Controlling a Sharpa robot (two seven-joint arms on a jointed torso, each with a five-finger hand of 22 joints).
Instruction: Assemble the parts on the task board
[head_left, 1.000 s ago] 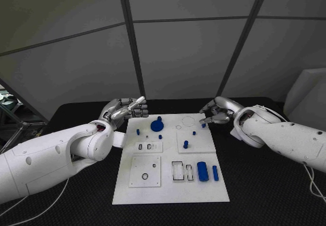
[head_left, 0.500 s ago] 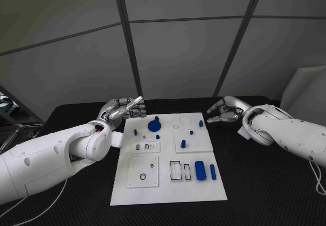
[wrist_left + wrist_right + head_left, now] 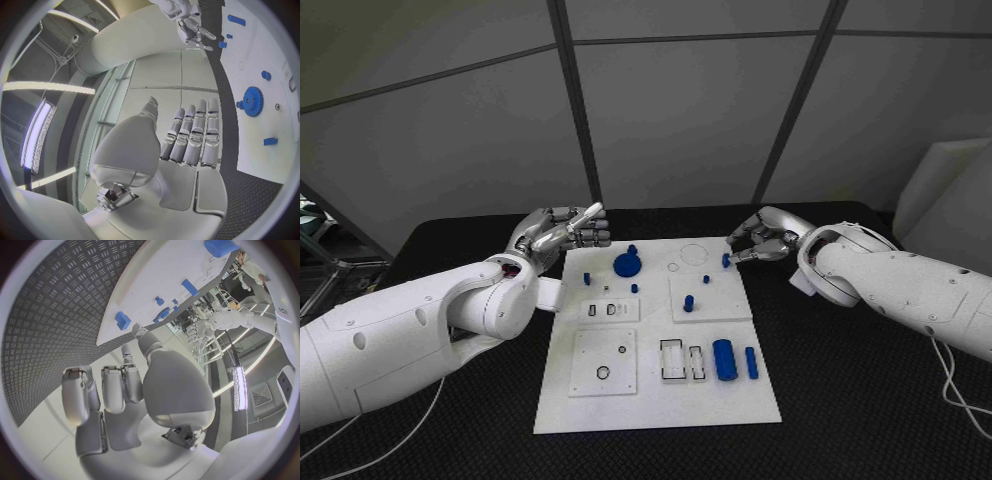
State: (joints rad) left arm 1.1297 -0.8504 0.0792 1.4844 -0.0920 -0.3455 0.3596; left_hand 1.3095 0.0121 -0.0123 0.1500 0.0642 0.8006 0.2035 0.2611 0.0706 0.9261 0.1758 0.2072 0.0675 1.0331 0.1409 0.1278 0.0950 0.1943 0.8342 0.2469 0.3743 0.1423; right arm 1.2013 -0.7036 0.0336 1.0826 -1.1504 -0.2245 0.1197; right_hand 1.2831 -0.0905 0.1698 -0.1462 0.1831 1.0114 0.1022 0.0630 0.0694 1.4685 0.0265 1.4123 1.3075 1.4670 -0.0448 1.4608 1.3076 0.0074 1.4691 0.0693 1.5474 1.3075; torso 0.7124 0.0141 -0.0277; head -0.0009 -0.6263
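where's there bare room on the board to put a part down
The near strip of the task board, below the square plate and the blue cylinder, is bare. The far half is crowded: blue gear, pegs, and the right hand at the far right corner.

Black table with textured diamond-plate surface (image 3: 862,400) spans lower half of head view. Pale grey panelled wall with dark seams (image 3: 689,110) at 12 o'clock. White rounded object (image 3: 956,200) at 3 o'clock.

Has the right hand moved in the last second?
Yes. The right hand swung out past the task board's far right corner, then came back toward the small blue peg there.
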